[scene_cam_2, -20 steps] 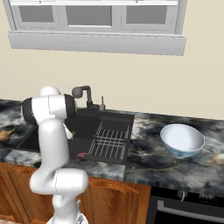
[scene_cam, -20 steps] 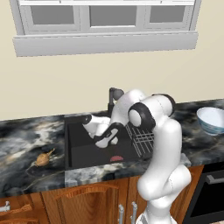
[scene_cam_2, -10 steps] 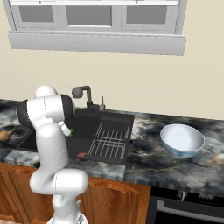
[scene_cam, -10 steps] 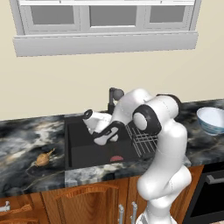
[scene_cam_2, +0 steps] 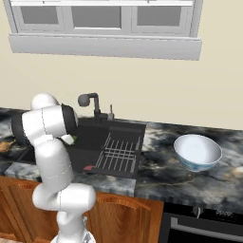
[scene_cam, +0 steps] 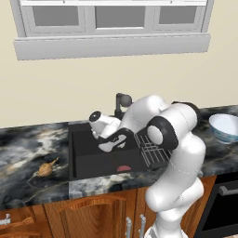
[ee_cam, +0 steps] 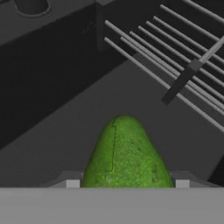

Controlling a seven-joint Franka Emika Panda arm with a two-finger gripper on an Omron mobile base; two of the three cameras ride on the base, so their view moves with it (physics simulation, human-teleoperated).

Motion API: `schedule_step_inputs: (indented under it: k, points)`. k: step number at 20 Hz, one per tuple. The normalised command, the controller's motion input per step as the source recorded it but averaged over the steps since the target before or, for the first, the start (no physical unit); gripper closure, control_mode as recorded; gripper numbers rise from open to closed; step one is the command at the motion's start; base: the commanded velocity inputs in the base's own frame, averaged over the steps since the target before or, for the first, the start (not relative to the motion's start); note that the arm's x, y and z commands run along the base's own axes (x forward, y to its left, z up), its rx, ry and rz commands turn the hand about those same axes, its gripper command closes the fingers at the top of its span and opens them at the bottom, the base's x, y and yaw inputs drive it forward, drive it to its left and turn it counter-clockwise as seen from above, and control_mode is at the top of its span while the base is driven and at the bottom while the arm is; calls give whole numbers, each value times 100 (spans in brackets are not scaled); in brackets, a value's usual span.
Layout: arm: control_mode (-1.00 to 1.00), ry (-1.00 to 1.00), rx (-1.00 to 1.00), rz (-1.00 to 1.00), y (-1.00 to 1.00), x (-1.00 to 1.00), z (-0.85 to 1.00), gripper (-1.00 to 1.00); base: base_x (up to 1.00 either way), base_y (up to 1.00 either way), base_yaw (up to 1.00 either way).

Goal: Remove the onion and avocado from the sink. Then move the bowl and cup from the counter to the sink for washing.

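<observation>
Claw (ee_cam: 127, 186) grips avocado (ee_cam: 126, 153) (over sink (ee_cam: 52, 131)).

White arm folded low and leftward, end effector (scene_cam: 111, 145) closed on something green.

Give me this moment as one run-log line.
phase: avocado removal | gripper: shut on avocado, over sink | onion: on counter | bowl: on counter
</observation>
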Motion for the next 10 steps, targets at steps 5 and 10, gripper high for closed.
schedule_step_inputs:
  k: [5, 10]
  points:
    - [-100, -6, 4, 0, 13, -10, 32, 100, 0, 0, 0]
    - [-100, -8, 7, 0, 15, -9, 33, 100, 0, 0, 0]
